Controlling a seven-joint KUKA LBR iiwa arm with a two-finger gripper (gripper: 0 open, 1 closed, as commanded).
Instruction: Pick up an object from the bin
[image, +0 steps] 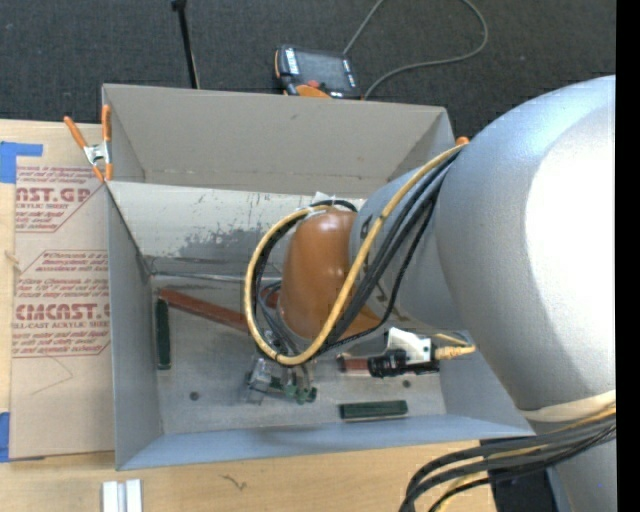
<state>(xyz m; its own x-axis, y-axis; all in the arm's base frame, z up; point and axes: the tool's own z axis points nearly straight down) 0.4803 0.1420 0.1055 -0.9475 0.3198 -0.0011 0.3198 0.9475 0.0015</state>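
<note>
My gripper (268, 380) is low over the bin floor near the front middle, below the orange cover. A small green thing (304, 394) lies right beside it, touching or nearly so. A dark green flat bar (373, 408) lies on the floor to its right, near the front wall. Further right, a black and white fitting with a yellow cable plug is part of the arm. A long reddish-brown stick (200, 305) runs from the left towards the gripper and passes behind the cables.
A dark green stick (162, 335) lies along the left wall. The arm, its orange cover and looped cables hide the right and middle of the bin. Bare floor shows at the front left.
</note>
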